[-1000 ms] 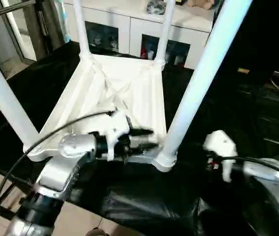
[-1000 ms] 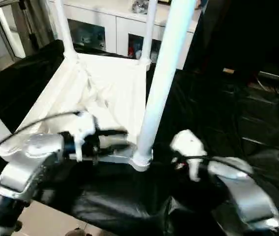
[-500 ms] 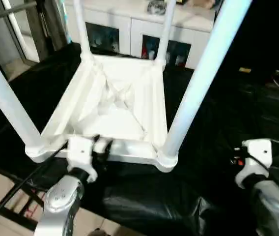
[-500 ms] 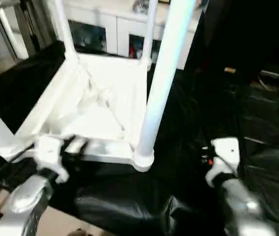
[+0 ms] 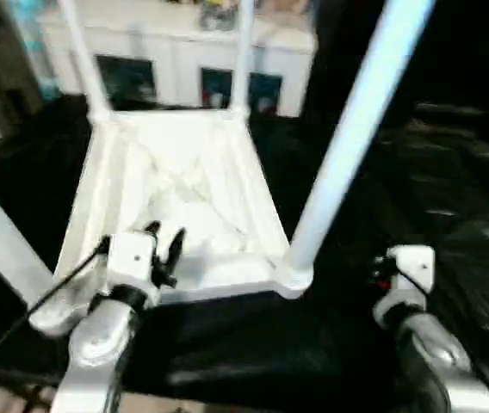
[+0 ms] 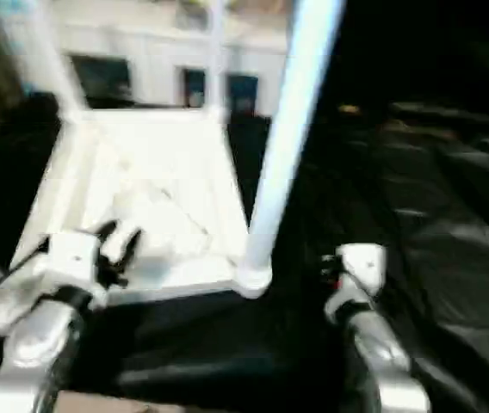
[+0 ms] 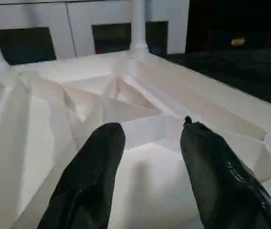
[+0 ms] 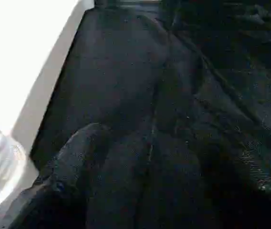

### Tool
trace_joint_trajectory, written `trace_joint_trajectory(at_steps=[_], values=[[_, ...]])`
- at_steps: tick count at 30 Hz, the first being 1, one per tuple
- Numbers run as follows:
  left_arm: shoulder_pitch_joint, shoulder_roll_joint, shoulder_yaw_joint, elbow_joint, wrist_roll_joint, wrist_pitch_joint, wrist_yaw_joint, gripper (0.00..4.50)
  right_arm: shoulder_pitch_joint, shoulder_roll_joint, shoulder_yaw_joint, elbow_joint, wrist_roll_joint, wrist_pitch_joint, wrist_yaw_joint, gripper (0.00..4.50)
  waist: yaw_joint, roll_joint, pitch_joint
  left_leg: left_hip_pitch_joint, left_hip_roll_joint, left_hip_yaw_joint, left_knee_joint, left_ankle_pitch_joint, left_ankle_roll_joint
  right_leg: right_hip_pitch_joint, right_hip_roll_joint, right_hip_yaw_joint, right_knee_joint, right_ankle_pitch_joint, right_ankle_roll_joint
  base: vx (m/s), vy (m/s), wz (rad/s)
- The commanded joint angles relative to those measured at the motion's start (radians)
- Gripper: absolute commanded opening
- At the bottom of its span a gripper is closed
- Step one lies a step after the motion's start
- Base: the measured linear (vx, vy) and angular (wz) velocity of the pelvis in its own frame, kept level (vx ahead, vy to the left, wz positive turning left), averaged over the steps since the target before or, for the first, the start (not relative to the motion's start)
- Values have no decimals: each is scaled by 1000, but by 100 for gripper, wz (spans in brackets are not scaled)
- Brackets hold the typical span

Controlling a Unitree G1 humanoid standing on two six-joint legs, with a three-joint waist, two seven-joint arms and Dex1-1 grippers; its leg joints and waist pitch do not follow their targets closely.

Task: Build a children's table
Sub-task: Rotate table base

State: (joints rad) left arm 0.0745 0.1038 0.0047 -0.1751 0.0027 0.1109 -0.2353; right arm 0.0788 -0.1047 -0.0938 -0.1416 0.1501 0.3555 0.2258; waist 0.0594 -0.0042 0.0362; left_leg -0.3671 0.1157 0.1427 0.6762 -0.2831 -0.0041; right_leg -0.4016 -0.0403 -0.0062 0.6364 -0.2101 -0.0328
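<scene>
the children's table [image 5: 176,185] lies upside down mid-frame, legs up for fitting; left tool [image 7: 150,143] hovers fingers apart, empty; right tool [image 5: 404,267] lower right, unreadable.

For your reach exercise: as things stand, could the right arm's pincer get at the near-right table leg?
Probably yes. The right pincer hangs beside the near-right leg, above bare black sheet, with nothing between them; its fingers look open.

head views smeared with motion blur, white plastic glaring, black cloth swallowing detail
</scene>
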Motion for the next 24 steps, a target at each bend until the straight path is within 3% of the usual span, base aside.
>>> trace_joint_trajectory(at_steps=[1,2,3,4,5,6,7,8,9,10,11,12,13,14,15,18,19,20,21,22,23,24], values=[[0,-20,-6,-11,-7,11,16,234,-35,-35,8,17,-18,-19,18,314,-17,34,-57,65,216,-150,-168,192,-111,-21,-39,-25,28,-46,20,9,111,8],[-2,-23,-2,-12,-8,23,23,234,-48,-44,8,21,-14,-15,26,314,-18,14,-63,60,187,-135,-137,351,-9,2,-63,-11,1,-8,25,-22,51,-3],[-3,-23,0,-13,-7,29,27,234,-55,-48,7,23,-13,-13,29,314,-18,14,-63,60,187,-135,-137,351,-9,2,-63,-11,1,-8,25,0,0,0],[-4,-21,0,-13,-6,32,30,234,-60,-50,7,25,-11,-12,31,314,2,-7,-60,10,96,-57,-96,308,5,52,-113,16,-60,178,-59,-53,4,-3],[-6,-17,0,-12,-4,29,30,234,-65,-53,6,23,-6,-7,34,314,8,-37,-61,-19,64,-35,-96,250,18,81,-135,24,-64,240,-61,-76,-45,1],[-8,-7,-3,-16,-2,35,25,234,-76,-61,5,23,-7,-1,37,314,39,-38,-48,-8,84,-30,-108,53,34,71,-172,39,-87,162,-79,-113,-84,-1],[-8,-7,-3,-16,-2,35,25,234,-76,-61,5,23,-7,-1,37,314,39,-38,-39,-4,88,-31,-117,-14,34,70,-168,37,-95,66,-89,-81,-73,-2],[-9,1,-8,-21,6,44,26,234,-84,-63,7,24,-1,3,41,314,45,-31,-32,2,102,-35,-139,-109,24,71,-154,25,-105,-148,-105,-75,-73,-1],[-9,1,-8,-21,6,44,26,234,-84,-63,7,24,-1,3,41,314,46,-27,-28,9,110,-37,-147,-161,16,61,-144,23,-108,-230,-110,-74,-55,2],[-12,9,-10,-27,6,61,20,234,-92,-65,15,26,-3,7,43,314,43,-30,-20,15,122,-42,-161,-266,-20,50,-132,21,-112,-347,-112,-74,-55,2],[-23,27,-31,-26,0,58,-22,234,-101,-68,19,36,0,6,50,314,43,-28,-20,13,122,-44,-164,-279,-30,52,-132,21,-110,-357,-109,-65,-35,-2],[-28,34,-40,-25,-4,58,-37,234,-105,-70,21,40,2,4,53,314,47,-43,-13,10,119,-44,-168,-283,-28,50,-137,23,-112,-392,-95,-59,-35,0],[-45,51,-69,-23,-32,57,-101,234,-117,-79,25,64,-3,-7,58,314,53,-45,-7,20,118,-40,-167,-296,-33,37,-141,28,-121,-432,-85,-59,-35,0],[-66,67,-97,-17,-74,84,-177,234,-125,-90,28,88,-13,-28,65,314,54,-51,-7,22,118,-40,-169,-293,-34,38,-141,28,-122,-438,-84,-52,-35,2],[-68,68,-99,-16,-77,87,-182,234,-125,-91,28,89,-13,-30,66,314,59,-46,-7,22,118,-42,-170,-284,-40,39,-144,28,-119,-435,-85,0,0,0],[-127,112,-186,15,-106,175,-324,261,-132,-131,11,121,-13,-51,91,314,68,-24,-8,31,120,-39,-177,-302,-80,34,-132,28,-106,-308,-97,0,0,0],[-152,116,-208,31,-109,175,-359,268,-135,-143,-4,123,-10,-54,95,314,64,-31,-11,22,119,-37,-178,-263,-79,46,-131,27,-100,-240,-108,0,0,0],[-206,100,-228,85,-108,163,-389,271,-142,-168,-30,126,4,-57,114,314,69,2,-21,22,119,-40,-175,-231,-83,51,-133,26,-89,-186,-116,0,0,0],[-206,100,-228,85,-108,163,-389,280,-142,-168,-30,126,4,-57,114,314,62,-15,-23,19,120,-32,-172,-193,-69,57,-129,24,-90,-110,-123,0,0,0],[-265,84,-242,166,-57,104,-377,295,-134,-199,-39,99,27,-54,164,314,62,-17,-27,13,114,-27,-164,-142,-42,63,-129,25,-84,-36,-139,0,0,0],[-279,82,-253,183,-39,86,-375,307,-125,-213,-42,84,34,-51,182,314,65,-18,-30,13,113,-25,-158,-113,-24,66,-133,26,-80,-2,-147,0,0,0],[-293,87,-261,191,-47,95,-396,313,-121,-224,-43,69,40,-41,193,314,62,-4,-37,6,114,-25,-151,-55,5,73,-137,25,-75,66,-161,0,0,0]])
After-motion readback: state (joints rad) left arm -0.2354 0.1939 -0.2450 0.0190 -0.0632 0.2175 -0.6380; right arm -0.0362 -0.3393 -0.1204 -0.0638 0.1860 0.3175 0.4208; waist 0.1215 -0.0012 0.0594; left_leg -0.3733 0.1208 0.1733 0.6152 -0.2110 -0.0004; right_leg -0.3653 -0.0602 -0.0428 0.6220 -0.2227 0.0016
